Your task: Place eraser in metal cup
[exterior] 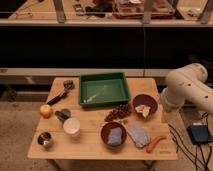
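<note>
The eraser [62, 115], a small dark grey lump with a lighter top, lies on the left part of the wooden table [90, 150]. The metal cup [45, 139], small and shiny with a dark inside, stands upright at the front left corner, apart from the eraser. My white arm [187, 90] is folded beside the table's right edge, far from both. My gripper shows faintly; it hangs down below the arm's end.
A white cup [72, 126] stands just front-right of the eraser, to the right of the metal cup. An orange [46, 110], a dark tool [62, 93], a green tray [104, 89], a brown cluster [119, 112], two dark red bowls [144, 104] [114, 135], a grey-blue pad [137, 135] and a carrot [156, 143] are there too.
</note>
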You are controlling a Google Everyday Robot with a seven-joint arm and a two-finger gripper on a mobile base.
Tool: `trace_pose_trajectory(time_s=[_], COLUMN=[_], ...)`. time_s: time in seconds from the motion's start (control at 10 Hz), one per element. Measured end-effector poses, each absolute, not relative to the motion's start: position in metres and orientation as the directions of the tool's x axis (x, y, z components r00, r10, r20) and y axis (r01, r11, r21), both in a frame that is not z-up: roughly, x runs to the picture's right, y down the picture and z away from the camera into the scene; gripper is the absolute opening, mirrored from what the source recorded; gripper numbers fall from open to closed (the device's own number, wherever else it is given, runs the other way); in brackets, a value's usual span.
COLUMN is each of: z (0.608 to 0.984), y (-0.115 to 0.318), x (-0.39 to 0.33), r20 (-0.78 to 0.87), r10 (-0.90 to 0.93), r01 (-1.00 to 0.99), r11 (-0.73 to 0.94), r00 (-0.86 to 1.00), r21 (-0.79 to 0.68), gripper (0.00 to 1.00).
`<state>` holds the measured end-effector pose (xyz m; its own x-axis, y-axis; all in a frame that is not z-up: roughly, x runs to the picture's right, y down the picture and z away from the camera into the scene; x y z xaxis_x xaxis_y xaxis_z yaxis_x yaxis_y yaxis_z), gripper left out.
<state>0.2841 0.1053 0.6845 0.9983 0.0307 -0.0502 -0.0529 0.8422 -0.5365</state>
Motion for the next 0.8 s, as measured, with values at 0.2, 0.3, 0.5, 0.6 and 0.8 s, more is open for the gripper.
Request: trace_pose_trajectory(time_s=[0.2,0.3,0.5,0.6,0.8], z=[0.684,0.684,0.684,0.685,0.687], y=[0.105,0.105,0.105,0.105,0.095], x=[0.284,0.284,0.284,0.284,0.276], r20=[-0.05,-0.05,-0.05,-0.05,-0.007], r10=[0.031,0.031,0.031,0.031,0.049], r01=[-0.053,-0.053,-0.053,-0.053,-0.045], r11=[0.842,0.842,0.842,0.843,0.859], r00=[0.998,0.998,0.998,0.998,0.999], r21=[-0.537,-0.537,-0.536,-0.535,-0.51], gripper=[0.65,0.65,0.65,0.65,0.65])
